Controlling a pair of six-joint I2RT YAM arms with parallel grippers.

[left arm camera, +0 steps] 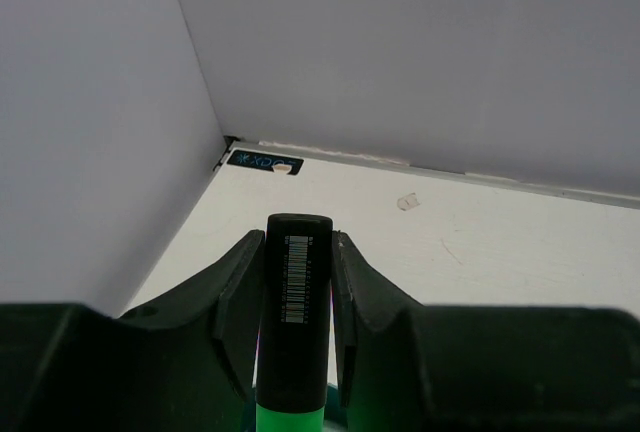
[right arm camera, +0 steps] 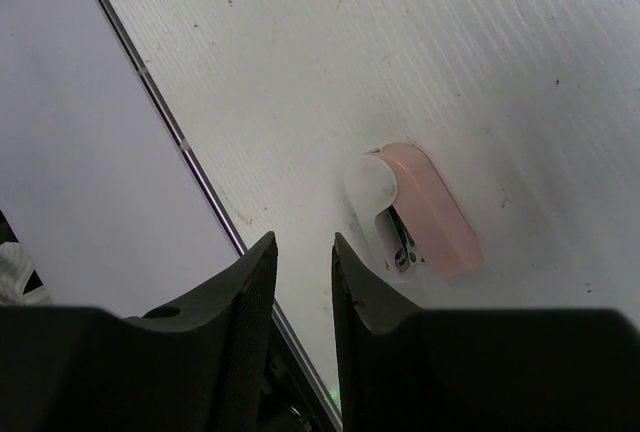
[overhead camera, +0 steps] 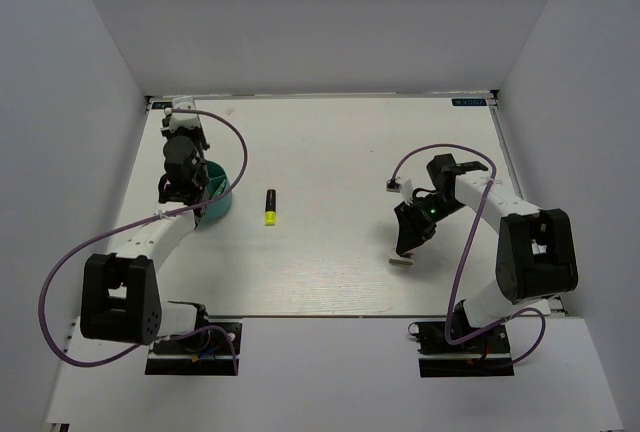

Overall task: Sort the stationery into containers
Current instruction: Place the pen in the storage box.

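Note:
My left gripper point(left arm camera: 298, 252) is shut on a black marker with a green end point(left arm camera: 297, 302), held upright between the fingers. In the top view this gripper point(overhead camera: 183, 192) hangs over the round teal holder point(overhead camera: 220, 195) at the left. A black marker with a yellow end point(overhead camera: 270, 207) lies on the table to the right of the holder. My right gripper point(right arm camera: 303, 247) is narrowly open and empty, just beside the pink-and-white block point(right arm camera: 418, 212), which lies flat on the table point(overhead camera: 402, 261). The right gripper point(overhead camera: 408, 240) hovers close above the block. Stubby markers are in view.
White walls enclose the table on the left, back and right. The table's near edge strip point(right arm camera: 190, 157) runs close to the right gripper. A small blue label point(left arm camera: 264, 162) marks the far left corner. Purple cables loop off both arms.

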